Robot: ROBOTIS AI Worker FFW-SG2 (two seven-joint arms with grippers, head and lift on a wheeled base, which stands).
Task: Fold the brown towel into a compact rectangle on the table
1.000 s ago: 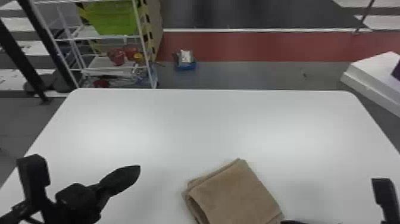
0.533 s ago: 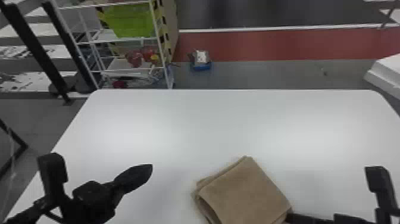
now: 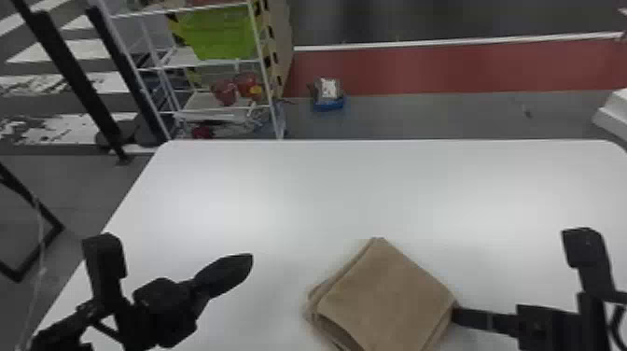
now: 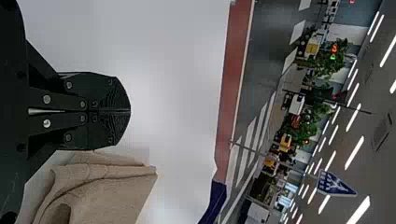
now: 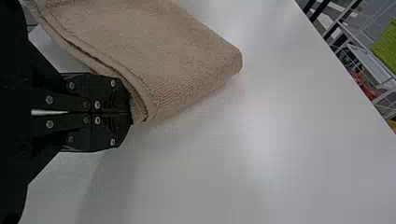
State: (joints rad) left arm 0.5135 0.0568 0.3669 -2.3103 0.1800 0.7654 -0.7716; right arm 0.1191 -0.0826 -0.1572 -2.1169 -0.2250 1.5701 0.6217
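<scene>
Head view — white rack (image 3: 196, 59) beyond table (image 3: 326, 186); left end effector (image 3: 246, 262) closed, empty; right end effector (image 3: 458, 316) closed, touching towel (image 3: 385, 296).

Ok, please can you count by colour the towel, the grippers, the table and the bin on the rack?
Brown: 1, towel
Black: 2, left gripper and right gripper
White: 1, table
Green: 1, bin
Total: 5

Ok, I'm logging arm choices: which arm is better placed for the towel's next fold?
Probably right: the right gripper meets the edge of the towel, while the left gripper is off to its left, table between them.
</scene>
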